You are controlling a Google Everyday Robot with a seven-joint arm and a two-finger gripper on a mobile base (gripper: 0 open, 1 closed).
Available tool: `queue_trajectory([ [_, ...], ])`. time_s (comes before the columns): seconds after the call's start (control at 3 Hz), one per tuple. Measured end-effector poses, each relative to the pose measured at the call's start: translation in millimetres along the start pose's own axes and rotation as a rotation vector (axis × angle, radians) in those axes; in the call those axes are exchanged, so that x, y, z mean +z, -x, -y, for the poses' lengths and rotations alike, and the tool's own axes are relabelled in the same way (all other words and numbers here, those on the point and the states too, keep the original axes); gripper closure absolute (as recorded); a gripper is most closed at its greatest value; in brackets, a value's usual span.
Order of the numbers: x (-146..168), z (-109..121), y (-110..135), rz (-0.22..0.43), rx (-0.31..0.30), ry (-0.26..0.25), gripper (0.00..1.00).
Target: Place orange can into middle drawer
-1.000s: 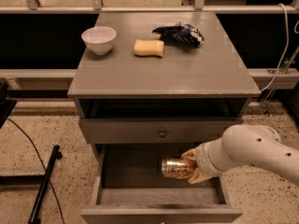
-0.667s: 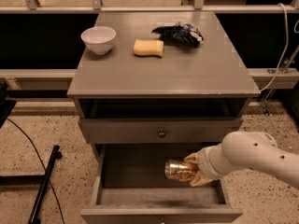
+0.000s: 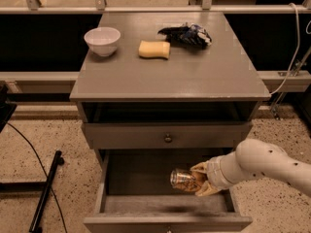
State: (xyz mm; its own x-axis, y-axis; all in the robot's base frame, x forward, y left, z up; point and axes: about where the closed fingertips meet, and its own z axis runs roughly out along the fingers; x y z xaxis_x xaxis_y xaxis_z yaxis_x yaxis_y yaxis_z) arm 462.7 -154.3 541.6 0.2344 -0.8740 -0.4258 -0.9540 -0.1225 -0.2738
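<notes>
Gripper (image 3: 198, 181) clamped on shiny cylindrical orange can (image 3: 181, 178), tipped sideways, toward three o'clock over flat grey wooden middle drawer (image 3: 138, 178).

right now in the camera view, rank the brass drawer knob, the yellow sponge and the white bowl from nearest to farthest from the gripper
The gripper holds the orange can over the open middle drawer.
1. Brass knob, on the closed drawer front just above the gripper.
2. Yellow sponge, middle of the tabletop.
3. White bowl, far left of the tabletop.

Lab; loose cables (image 3: 297, 28); end effector (image 3: 195, 181) over drawer (image 3: 165, 223)
</notes>
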Motion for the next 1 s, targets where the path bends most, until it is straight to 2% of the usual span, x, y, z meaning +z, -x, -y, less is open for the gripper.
queue_trajectory([
  [0.33, 18.0, 9.0, -18.2, -0.075, 0.021, 0.044, 1.00],
  [0.67, 45.1, 12.8, -43.9, -0.145, 0.068, 0.108, 1.00],
  [1.0, 67.8, 6.0, -58.8, -0.154, 0.101, 0.148, 1.00],
])
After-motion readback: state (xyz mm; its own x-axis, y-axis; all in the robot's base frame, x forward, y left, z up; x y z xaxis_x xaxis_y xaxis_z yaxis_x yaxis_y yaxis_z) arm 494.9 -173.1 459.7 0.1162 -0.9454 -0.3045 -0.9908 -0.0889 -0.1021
